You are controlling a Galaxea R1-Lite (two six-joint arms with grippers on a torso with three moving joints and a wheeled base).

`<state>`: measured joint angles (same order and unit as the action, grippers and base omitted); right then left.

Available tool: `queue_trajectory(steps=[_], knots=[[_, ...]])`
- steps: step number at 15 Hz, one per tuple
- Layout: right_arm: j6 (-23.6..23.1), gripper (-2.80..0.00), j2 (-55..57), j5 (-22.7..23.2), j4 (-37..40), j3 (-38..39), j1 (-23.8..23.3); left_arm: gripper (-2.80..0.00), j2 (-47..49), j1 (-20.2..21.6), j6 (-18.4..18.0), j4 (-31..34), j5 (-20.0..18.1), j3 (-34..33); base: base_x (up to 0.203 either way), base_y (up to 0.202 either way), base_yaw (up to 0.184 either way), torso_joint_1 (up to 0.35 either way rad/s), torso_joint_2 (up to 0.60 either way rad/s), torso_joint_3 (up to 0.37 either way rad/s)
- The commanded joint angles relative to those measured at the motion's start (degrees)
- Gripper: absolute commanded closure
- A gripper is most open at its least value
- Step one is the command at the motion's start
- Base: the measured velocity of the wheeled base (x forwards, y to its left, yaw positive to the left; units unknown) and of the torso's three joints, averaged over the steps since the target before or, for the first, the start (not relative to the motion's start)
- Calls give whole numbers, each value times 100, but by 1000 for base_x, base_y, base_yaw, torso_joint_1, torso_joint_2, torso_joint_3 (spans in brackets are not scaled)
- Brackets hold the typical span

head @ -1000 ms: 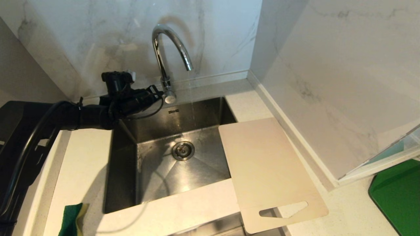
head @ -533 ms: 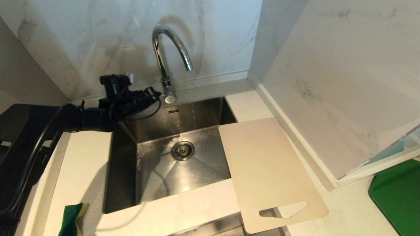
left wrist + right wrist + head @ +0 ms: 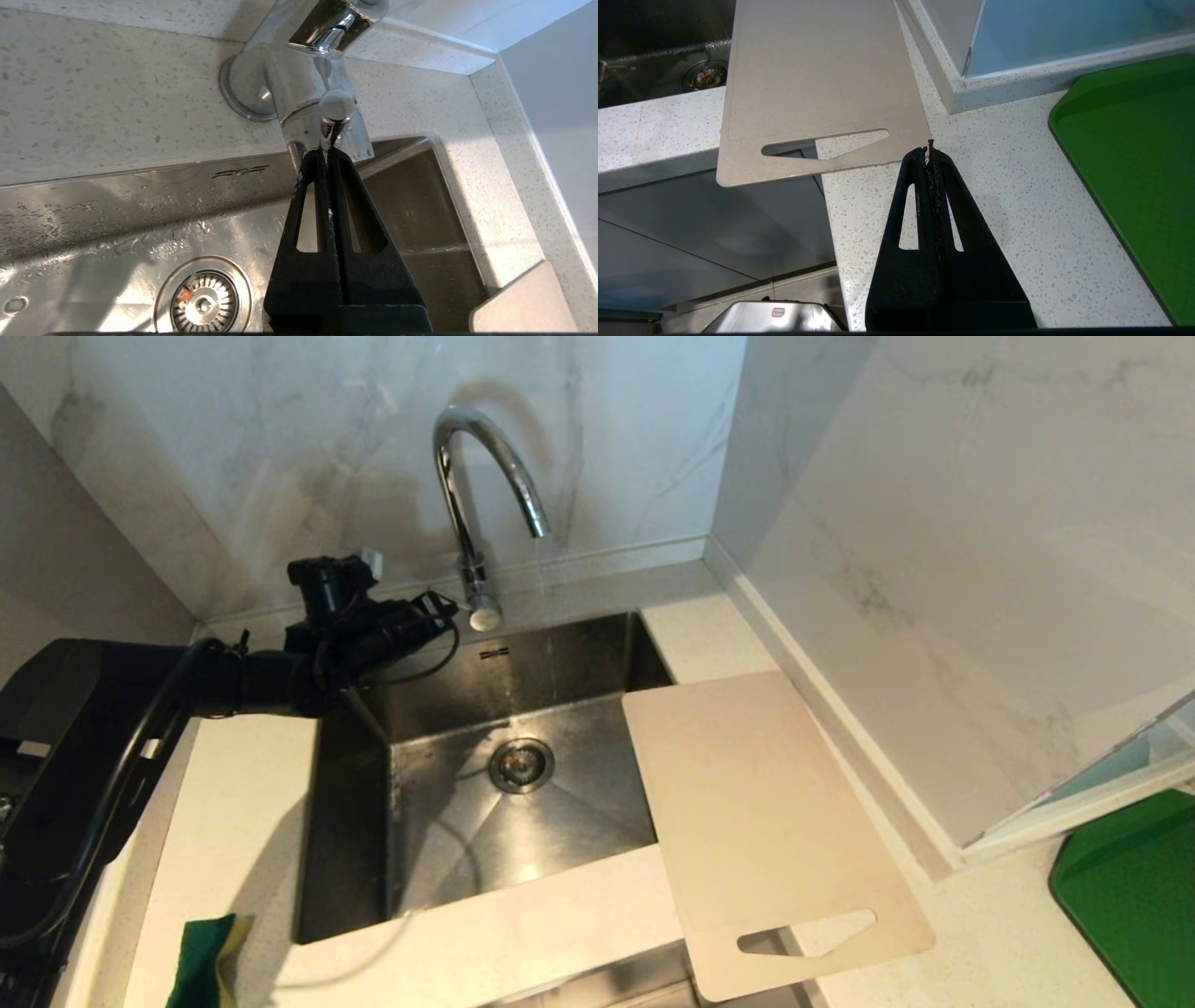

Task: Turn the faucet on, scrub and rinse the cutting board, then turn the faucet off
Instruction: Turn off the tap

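Fingers first: our left gripper (image 3: 327,151) has its two black fingers pressed flat together with nothing between them. Their tips sit right at the small round end of the thin side lever (image 3: 335,106) on the tall shiny chrome gooseneck faucet (image 3: 476,485). From the wrist view it looks like touching or very nearly so, we honestly can't tell which. Just beyond the fingertips is the faucet's round chrome base on the speckled white stone counter (image 3: 117,93). Under the fingers is the stainless steel sink basin (image 3: 448,821), with its round drain strainer (image 3: 203,303) back toward the wrist.

Our right gripper (image 3: 930,154) is clenched the same way, fingers squeezed together and empty, hanging over the speckled counter. The large thin off-white rectangular cutting board (image 3: 756,821) lies just ahead of those fingertips, apart from them, with the elongated handle slot (image 3: 822,142) at the end nearest the fingers. The board is flat, bridging the right edge of the sink, its handle corner poking out past the counter's front edge. A dark green flat mat (image 3: 1139,163) with a rounded corner sits off to the side of the right fingers.

A green and yellow sponge (image 3: 207,959) is at the counter's front left corner, well away from both grippers.
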<state>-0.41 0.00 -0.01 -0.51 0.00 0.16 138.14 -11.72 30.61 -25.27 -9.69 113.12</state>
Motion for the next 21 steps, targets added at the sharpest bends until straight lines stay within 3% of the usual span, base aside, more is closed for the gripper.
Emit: queue_trajectory(steps=[1, 12, 16, 21], knots=[[-2, 0, 9, 1, -2, 0, 2, 0, -18, 9, 8, 1, -16, 34, 0, 0, 0, 0, 0, 0], [-2, 0, 1, 1, -2, 0, 2, 0, -77, 73, -11, -13, -33, 35, 0, 0, 0, 0, 0, 0], [-2, 0, 9, 1, -2, 0, 2, 0, -112, 90, -303, -22, 2, 35, 0, 0, 0, 0, 0, 0], [-2, 0, 0, 1, -2, 0, 2, 0, -117, 73, -319, 0, 15, 22, 0, 0, 0, 0, 0, 0]])
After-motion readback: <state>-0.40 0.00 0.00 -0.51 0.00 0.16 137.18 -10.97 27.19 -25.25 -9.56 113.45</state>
